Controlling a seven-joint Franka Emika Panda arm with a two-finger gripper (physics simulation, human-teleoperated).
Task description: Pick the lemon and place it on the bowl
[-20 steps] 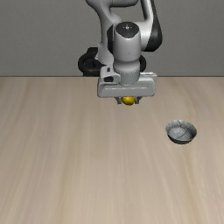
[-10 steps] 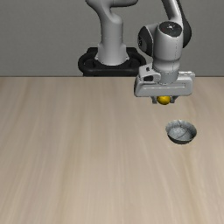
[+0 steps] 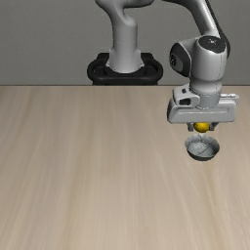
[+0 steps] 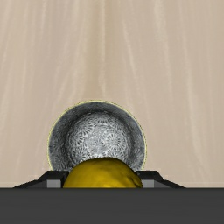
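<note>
The yellow lemon hangs in my gripper, which is shut on it above the table at the exterior view's right. Directly below sits the small grey patterned bowl. Seen from the wrist, the lemon bulges up between my fingertips, with the bowl just beyond it, and my gripper is almost centred over the bowl. The lemon is clear of the bowl, held a short way above its rim.
The pale wooden table spreads wide toward the exterior view's left and front. The robot's black base stands at the far edge against a grey wall.
My arm has swung from the table's middle toward the exterior view's right and forward, carrying the lemon. It now hangs over the bowl instead of far from it.
</note>
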